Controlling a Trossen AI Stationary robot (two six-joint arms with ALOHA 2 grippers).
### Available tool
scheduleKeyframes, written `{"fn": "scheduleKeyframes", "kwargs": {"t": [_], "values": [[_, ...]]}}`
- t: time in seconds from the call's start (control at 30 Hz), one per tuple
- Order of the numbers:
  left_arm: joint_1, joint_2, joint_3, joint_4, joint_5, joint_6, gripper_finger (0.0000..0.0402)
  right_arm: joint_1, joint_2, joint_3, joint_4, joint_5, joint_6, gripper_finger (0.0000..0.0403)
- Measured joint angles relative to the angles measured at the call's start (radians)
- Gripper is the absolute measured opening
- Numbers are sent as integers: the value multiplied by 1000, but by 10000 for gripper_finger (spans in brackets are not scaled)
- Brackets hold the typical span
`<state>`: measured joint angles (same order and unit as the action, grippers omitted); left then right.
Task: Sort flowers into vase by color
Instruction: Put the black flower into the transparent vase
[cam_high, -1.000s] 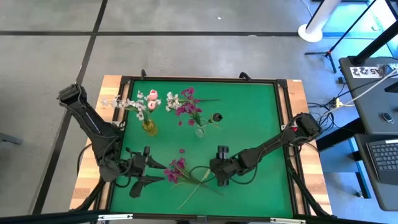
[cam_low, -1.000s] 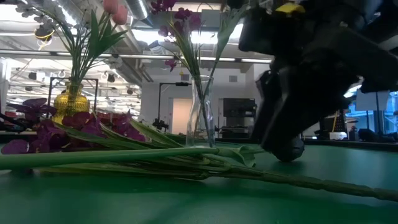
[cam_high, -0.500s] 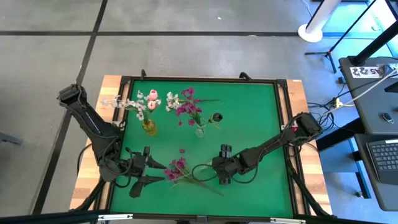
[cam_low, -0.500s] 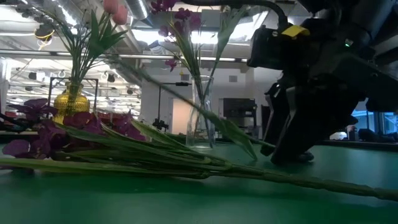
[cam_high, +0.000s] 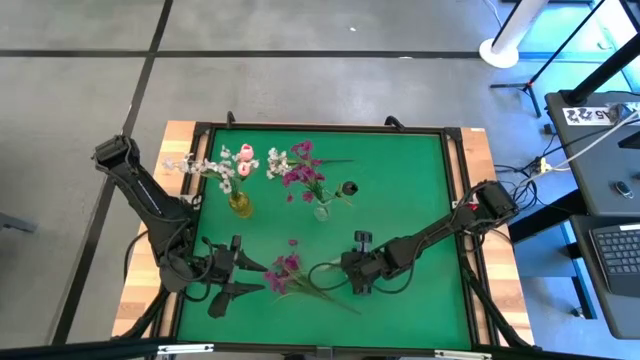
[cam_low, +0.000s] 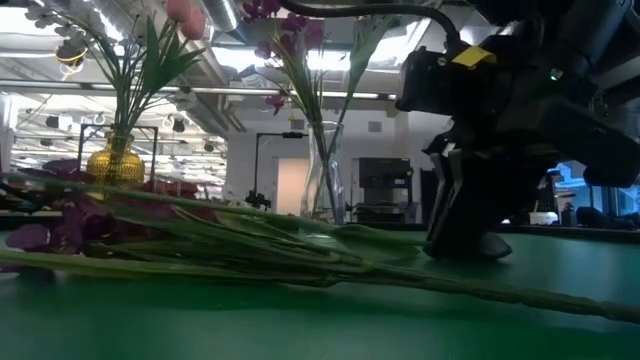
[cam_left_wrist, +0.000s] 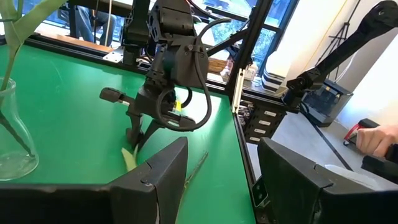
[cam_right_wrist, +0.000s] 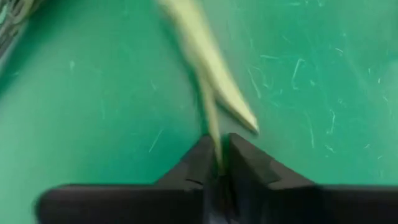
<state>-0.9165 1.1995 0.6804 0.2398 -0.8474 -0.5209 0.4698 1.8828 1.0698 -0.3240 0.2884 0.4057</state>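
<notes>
The right claw (cam_right_wrist: 217, 163) is clamped on a green stem (cam_right_wrist: 208, 112) of the flowers (cam_high: 285, 272) lying near the clear vase (cam_high: 321, 211), where a thin pinch could slip and tangled neighbours drag along.

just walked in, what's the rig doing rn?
It is sorting flowers into vases. The right hand is shut on a green stem from the loose magenta flowers lying at the front of the green table. The left hand waits open beside that pile. A yellow vase already holds pale sprigs, and a clear vase holds magenta ones.
</notes>
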Motion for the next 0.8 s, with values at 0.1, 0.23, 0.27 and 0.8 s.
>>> {"fn": "scheduleKeyframes", "kwargs": {"t": [0.1, 0.23, 0.27, 0.8], "values": [[0, 0, 0, 0, 0, 0, 192, 0, 1, 33, -74, -3, -17, 9], [0, 0, 0, 1, -2, 1, 192, 1, 4, 112, -220, -5, -18, 19], [0, 0, 0, 3, -14, 7, 192, 1, 4, 141, -260, -4, -18, 19], [97, 46, 200, -196, 97, 182, 192, 2, 3, 596, -695, 16, -47, 6]]}}
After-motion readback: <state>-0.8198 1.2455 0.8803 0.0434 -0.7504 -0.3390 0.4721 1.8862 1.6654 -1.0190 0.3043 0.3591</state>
